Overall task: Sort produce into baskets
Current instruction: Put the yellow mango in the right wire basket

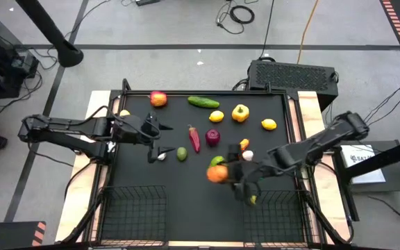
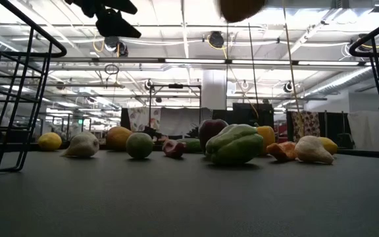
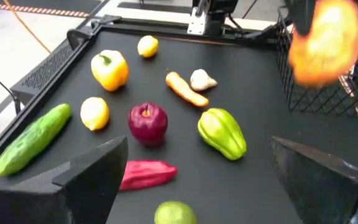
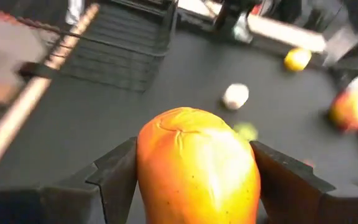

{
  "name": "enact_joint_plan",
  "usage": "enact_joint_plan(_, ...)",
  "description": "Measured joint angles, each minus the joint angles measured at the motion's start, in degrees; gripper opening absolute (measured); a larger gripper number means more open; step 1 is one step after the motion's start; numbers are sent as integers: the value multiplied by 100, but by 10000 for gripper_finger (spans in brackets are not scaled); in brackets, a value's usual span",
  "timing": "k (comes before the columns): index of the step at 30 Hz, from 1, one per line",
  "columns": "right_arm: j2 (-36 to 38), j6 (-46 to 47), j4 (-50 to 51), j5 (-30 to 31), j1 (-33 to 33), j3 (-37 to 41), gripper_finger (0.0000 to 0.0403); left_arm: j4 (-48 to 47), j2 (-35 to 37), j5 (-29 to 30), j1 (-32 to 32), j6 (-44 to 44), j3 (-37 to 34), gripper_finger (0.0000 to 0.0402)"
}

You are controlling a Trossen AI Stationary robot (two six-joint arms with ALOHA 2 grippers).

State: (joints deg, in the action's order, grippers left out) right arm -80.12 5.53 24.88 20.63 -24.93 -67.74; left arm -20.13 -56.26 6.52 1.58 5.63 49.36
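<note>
While my right claw (image 4: 194,180) grips the orange pepper (image 1: 217,173) in mid-air, jaws tight on both its sides, it hangs just beside the right basket (image 1: 278,212), above the worktop (image 1: 186,180). My left claw (image 1: 151,132) waits wide open, holding nothing, near the lime (image 1: 182,153) and one garlic (image 1: 161,156). Risk: smooth rounded skin may slip, or the pepper clips the basket rim if I go in low. Open room lies between both baskets; the green pepper (image 3: 222,132) sits close behind.

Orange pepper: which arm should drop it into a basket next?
Right. The right gripper is shut on the orange pepper, lifted off the table beside the right-hand basket. The left gripper is open, empty, and on the far side near the garlic.
</note>
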Motion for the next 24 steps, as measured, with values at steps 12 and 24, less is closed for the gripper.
enact_joint_plan(12, 1196, 3759, 2311, -477, -1605, 2, 270, 17, -27, -2, 0, -25, 0, 391)
enact_joint_plan(24, 774, 6035, 3111, -919, -2942, 2, 270, 51, -192, 0, 0, -9, -2, 391)
